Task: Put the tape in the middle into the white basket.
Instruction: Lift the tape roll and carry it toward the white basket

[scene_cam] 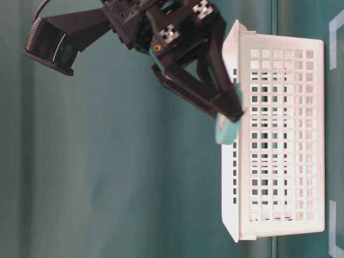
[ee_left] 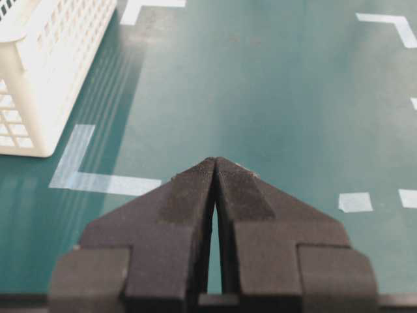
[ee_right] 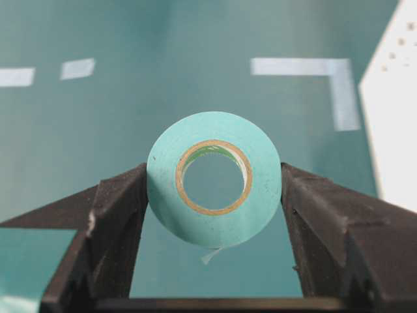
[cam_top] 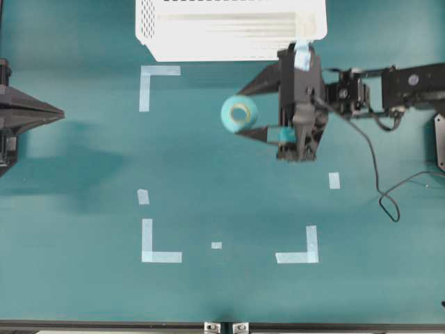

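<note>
Clamped by its outer rim between two black wedge-shaped fingers, the tape is a smooth teal ring with a thin cardboard-coloured core around an open round hole, and a small loose tail of tape hangs from its lower edge. It is held clear of the table in the right gripper, whose fingers press on opposite sides of the roll; their inner faces look matte and slightly grainy. From overhead the roll sits just in front of the white basket, close to its near wall but outside it. That basket is a rectangular plastic tub with a grid of square perforations in its walls and a slatted floor. Beneath lies a flat teal table marked with pale-blue L-shaped corner strips and a few short tabs. At the far left edge the left gripper rests, its rough, foam-like black pads pressed together at the tips, holding nothing.
</note>
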